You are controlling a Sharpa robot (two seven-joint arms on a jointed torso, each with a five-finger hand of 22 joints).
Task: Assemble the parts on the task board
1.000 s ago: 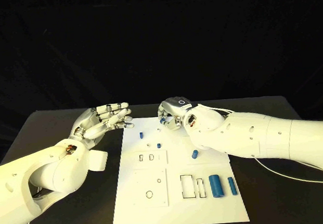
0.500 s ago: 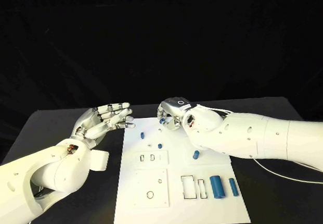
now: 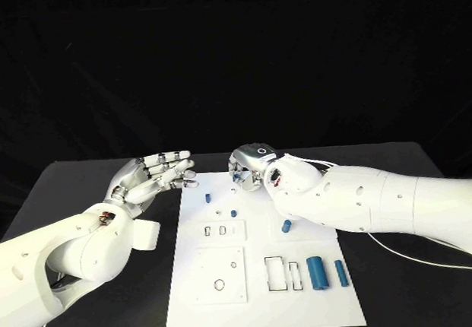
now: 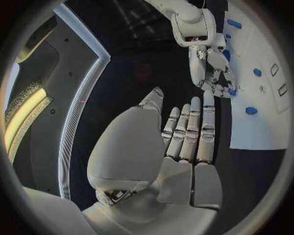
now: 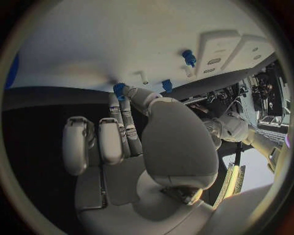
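The right hand (image 3: 250,168) hovered over the far end of the flat white task board (image 3: 265,314), pinching a small blue plastic peg (image 5: 119,89) at its fingertips. Doing this well likely meant keeping the peg upright and lowering it straight into its hole. The left hand (image 3: 155,177) held nothing, fingers loosely curled, above the black bench (image 3: 84,191) just beside the board's far left corner.
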